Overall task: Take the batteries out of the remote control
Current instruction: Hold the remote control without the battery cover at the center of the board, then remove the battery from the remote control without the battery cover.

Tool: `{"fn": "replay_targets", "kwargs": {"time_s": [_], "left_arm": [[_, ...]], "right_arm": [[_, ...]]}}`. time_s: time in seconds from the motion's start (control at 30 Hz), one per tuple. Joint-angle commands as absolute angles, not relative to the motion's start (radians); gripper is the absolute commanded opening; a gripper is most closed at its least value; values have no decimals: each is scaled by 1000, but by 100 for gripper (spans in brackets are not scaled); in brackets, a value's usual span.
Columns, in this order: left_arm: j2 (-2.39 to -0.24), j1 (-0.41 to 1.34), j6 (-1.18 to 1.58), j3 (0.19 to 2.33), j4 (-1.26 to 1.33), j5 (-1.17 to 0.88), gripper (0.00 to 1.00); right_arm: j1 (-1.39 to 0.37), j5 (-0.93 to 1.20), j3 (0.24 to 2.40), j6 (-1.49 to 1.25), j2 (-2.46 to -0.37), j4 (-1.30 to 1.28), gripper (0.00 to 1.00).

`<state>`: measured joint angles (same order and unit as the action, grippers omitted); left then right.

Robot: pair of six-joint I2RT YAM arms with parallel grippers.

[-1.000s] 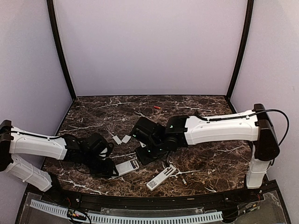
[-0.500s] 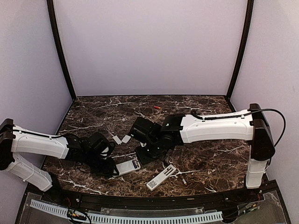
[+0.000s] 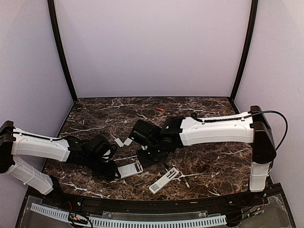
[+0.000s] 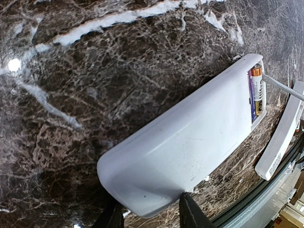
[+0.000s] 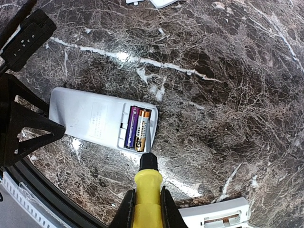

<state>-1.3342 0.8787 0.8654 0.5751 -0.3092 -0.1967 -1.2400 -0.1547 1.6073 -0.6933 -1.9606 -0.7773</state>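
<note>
Now | smooth white remote [image 5: 90, 121] | two cylindrical batteries [image 5: 137, 129] | yellow-handled screwdriver [image 5: 147, 187] | marble table [image 5: 228, 95]

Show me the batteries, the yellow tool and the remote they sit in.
batteries [image 5: 141, 128]: right wrist view, on the gold-and-black cell.
yellow-handled tool [image 5: 146, 192]: right wrist view, on its handle.
remote control [image 5: 85, 116]: right wrist view, on its white back.

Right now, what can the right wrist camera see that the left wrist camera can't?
Only the right wrist view shows the tool's yellow handle in the right gripper, plus the cover plates. Both wrist views show the left gripper pinching the end of the white remote. Both show that remote, its two batteries and the tool's thin tip.
</note>
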Motion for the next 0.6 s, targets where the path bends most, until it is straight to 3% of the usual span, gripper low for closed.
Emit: {"fn": "replay_targets", "kwargs": {"time_s": [0.0, 0.37, 0.57], "left_arm": [[-1346, 875, 849, 561, -362, -173, 40], [-1357, 875, 842, 559, -354, -176, 38], [-1373, 875, 838, 553, -350, -165, 37]], "right_arm": [[-1233, -170, 1638, -699, -1981, -805, 0], [-1229, -138, 1641, -676, -2016, -811, 0], [-1167, 38, 1471, -671, -1943, -619, 0]]}}
